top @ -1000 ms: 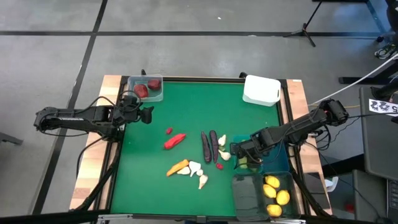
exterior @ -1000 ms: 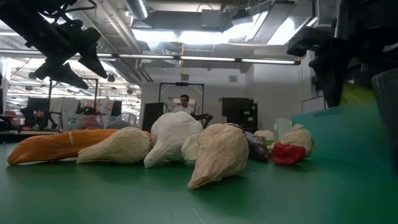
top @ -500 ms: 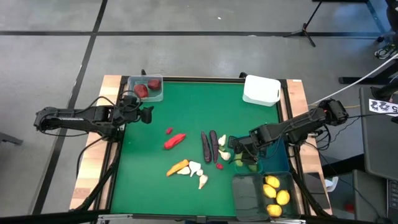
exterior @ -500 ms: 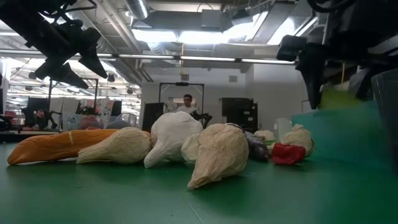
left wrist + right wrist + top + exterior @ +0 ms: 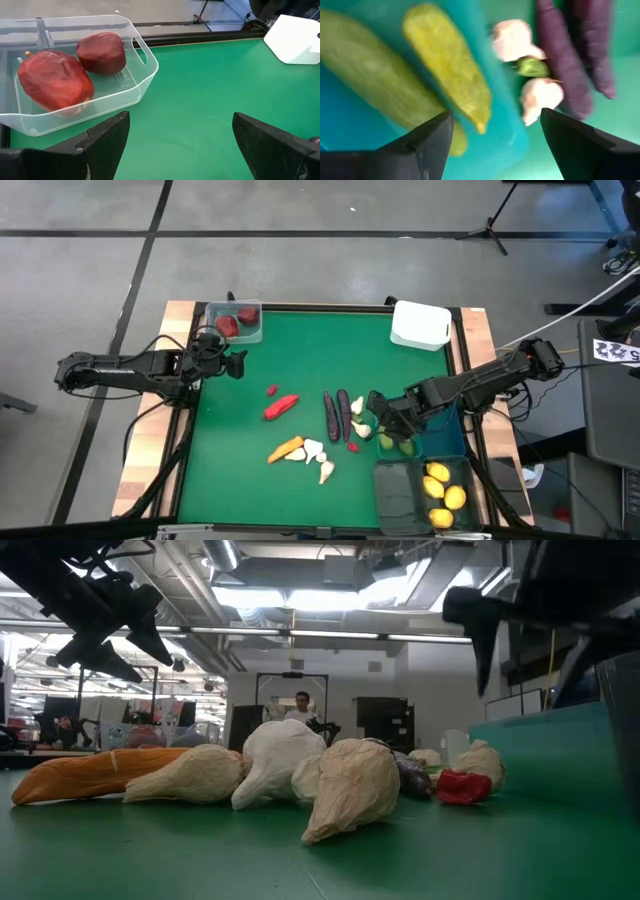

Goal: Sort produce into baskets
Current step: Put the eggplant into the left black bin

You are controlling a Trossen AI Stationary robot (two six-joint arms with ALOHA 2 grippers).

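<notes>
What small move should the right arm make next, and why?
Probably a short reach to the eggplants beside the bin. The right gripper is open and empty above the teal bin, where two cucumbers already lie, so that drop looks done. The left gripper waits by the clear bin.

Green counter [image 5: 300, 370]. Dark red fruits [image 5: 55, 80] in a clear bin [image 5: 145, 75]. Yellow-green cucumbers [image 5: 450, 65] in a teal bin [image 5: 350, 130]. Purple eggplants [image 5: 338, 415], orange carrot [image 5: 286, 448], yellow lemons [image 5: 442, 485], white bin [image 5: 420, 324].

Green mat [image 5: 300, 360]; tripod base [image 5: 492, 230] on floor; person [image 5: 301, 708] beyond table.
</notes>
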